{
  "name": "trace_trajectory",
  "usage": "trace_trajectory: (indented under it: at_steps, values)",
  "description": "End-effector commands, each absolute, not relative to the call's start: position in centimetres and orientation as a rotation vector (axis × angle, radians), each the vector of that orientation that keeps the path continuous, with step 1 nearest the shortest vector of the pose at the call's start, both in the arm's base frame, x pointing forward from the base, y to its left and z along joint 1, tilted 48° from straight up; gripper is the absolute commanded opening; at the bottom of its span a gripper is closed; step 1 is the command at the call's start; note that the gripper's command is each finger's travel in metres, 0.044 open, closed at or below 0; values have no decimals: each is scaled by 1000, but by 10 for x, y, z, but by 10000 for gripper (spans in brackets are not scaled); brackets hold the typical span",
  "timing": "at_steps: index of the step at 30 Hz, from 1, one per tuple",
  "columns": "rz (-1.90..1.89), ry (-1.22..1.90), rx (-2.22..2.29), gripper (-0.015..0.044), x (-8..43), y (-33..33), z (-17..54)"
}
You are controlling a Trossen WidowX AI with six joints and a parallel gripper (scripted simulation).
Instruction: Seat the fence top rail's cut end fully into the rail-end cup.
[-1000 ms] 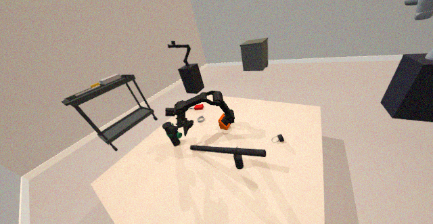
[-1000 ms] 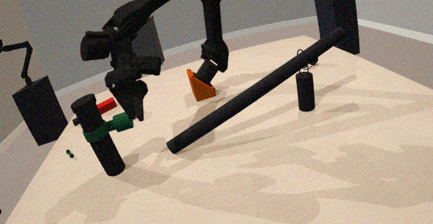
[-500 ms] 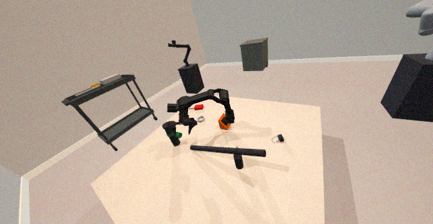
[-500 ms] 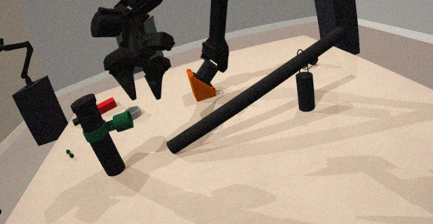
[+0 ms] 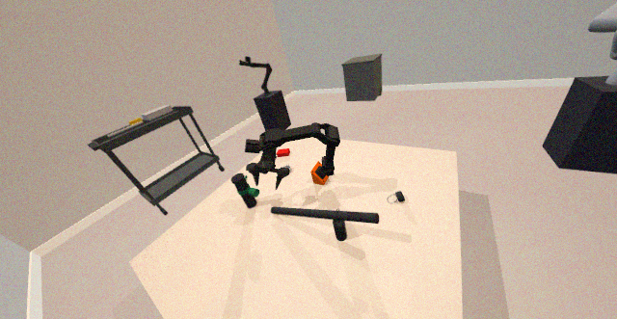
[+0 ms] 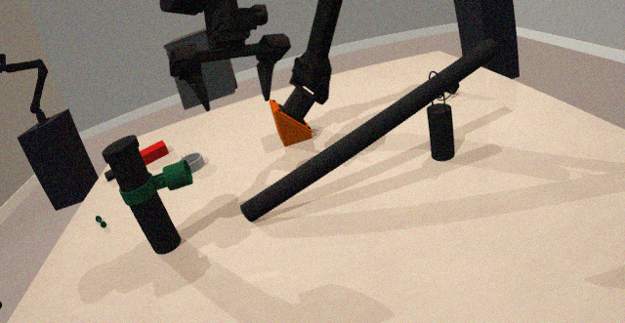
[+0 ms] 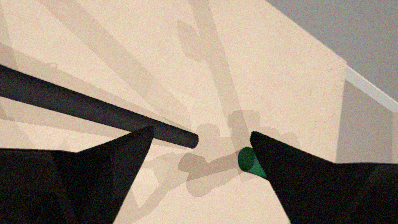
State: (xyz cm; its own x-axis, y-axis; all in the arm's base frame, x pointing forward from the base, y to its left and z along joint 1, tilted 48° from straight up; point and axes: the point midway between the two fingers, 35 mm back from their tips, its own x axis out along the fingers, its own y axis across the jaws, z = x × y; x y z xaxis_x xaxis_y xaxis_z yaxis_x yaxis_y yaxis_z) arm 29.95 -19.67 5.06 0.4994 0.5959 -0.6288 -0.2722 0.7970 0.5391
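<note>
At the left of the exterior view, the green rail-end cup (image 5: 250,192) (image 6: 179,175) (image 7: 247,159) faces right from its band (image 6: 138,193) high on the big post (image 5: 249,202) (image 6: 158,225), and the empty gripper (image 5: 267,178) (image 6: 237,105) (image 7: 203,133) hangs right of it, fingers wide apart. From lower centre to upper right runs the rail (image 5: 308,213) (image 6: 361,140) (image 7: 100,109), its cut end low and short of the cup; the step is probably to grip it squarely near that end, leaving the tip bare, then raise it in line with the cup's mouth before sliding left, without nudging the band down.
</note>
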Motion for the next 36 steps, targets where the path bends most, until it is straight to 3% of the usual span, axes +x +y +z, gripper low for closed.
trace_trajectory:
  at_steps: [1,18,31,36]
  values:
    - [276,1067,844,440,287,-185,92]
    - [219,1154,982,440,291,-175,89]
    - [-659,1788,1770,440,307,-100,73]
    - [-678,1794,1777,440,307,-99,73]
